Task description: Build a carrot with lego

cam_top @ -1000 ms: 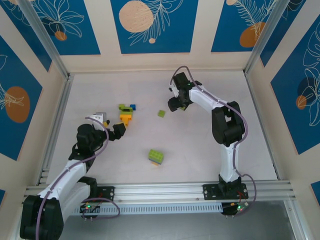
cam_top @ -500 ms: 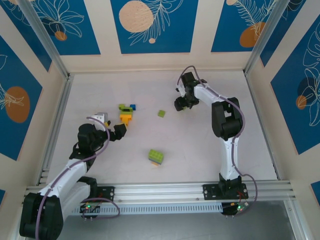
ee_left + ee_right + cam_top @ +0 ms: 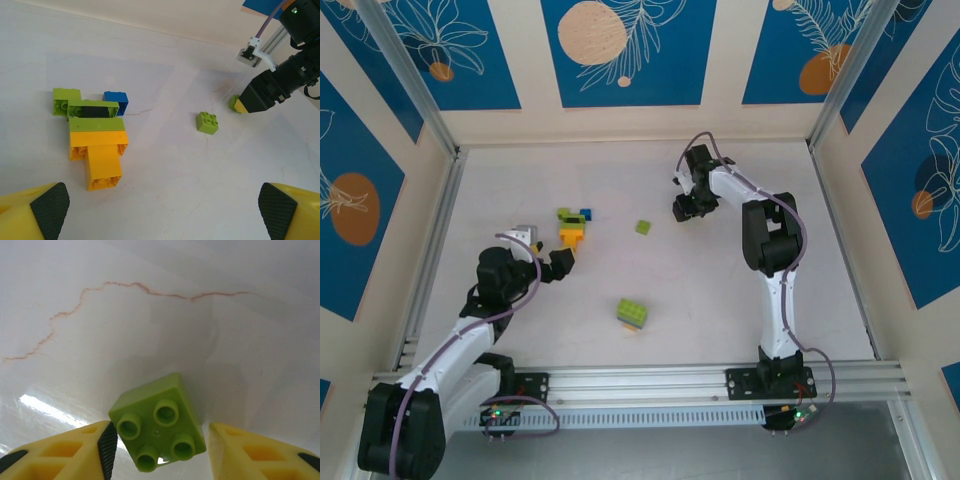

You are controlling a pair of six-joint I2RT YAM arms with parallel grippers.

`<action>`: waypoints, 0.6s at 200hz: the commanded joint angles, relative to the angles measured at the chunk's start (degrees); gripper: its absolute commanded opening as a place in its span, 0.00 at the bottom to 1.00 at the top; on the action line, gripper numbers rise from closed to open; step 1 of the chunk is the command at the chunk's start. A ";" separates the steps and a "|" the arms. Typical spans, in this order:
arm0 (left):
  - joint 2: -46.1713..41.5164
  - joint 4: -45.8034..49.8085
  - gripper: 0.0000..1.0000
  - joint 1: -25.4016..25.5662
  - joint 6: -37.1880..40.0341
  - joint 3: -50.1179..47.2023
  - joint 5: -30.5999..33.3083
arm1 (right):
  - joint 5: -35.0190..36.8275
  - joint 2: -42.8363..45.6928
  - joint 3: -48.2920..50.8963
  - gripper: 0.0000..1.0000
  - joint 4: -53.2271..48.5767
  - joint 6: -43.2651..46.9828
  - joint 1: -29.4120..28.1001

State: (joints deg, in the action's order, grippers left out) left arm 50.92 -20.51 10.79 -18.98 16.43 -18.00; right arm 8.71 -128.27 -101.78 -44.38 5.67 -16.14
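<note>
Now the right gripper [image 3: 160,452] is straddling a lime green brick [image 3: 157,430] on the far part of the table [image 3: 150,315]. Its jaws are partly spread: the left finger seems to be touching the brick, and the right one is standing just apart. The brick is lying a bit turned, so I think a slow, even squeeze should square it. The left gripper [image 3: 162,207] is hovering wide spread near the half-built carrot [image 3: 95,145].

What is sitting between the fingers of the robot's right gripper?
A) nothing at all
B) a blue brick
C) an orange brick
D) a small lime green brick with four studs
D: the right wrist view shows a lime green four-stud brick lying studs-up between the yellow fingers of the right gripper.
</note>
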 commanded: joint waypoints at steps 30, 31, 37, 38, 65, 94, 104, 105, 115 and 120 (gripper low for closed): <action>0.85 -0.94 1.00 1.06 1.27 1.86 -0.98 | -2.21 -0.94 -1.58 0.50 -0.62 0.57 -0.02; 0.85 -0.94 1.00 1.03 1.29 1.86 -0.94 | -2.21 -0.98 -1.58 0.50 -0.62 0.61 -0.03; 0.83 -0.93 1.00 1.04 1.31 1.86 -0.98 | -2.14 -0.94 -1.58 0.50 -0.41 0.66 -0.11; 0.84 -0.93 1.00 1.06 1.27 1.86 -0.98 | -2.13 -0.93 -1.58 0.50 -0.34 0.70 -0.07; 1.03 -0.86 1.00 1.27 1.47 1.97 -0.88 | -2.12 -1.19 -1.58 0.50 -0.05 0.92 -0.19; 1.09 -0.76 1.00 1.36 1.58 2.03 -0.89 | -2.21 -1.39 -1.60 0.48 -0.02 1.01 -0.38; 1.12 -0.76 1.00 1.46 1.66 2.11 -0.86 | -2.19 -1.32 -1.67 0.44 -0.14 0.98 -0.33; 1.12 -0.76 1.00 1.44 1.66 2.11 -0.88 | -2.20 -1.30 -1.67 0.44 -0.21 0.95 -0.36; 1.11 -0.76 1.00 1.57 1.65 2.16 -0.83 | -1.88 -1.20 -1.67 0.41 -0.34 0.70 -0.30; 1.09 -0.76 1.00 1.57 1.62 2.12 -0.80 | -1.71 -1.12 -1.67 0.41 -0.61 0.52 -0.33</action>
State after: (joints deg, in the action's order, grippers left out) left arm 51.64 -20.56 11.55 -18.94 16.58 -18.00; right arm 8.54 -128.51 -101.91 -44.18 6.07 -16.16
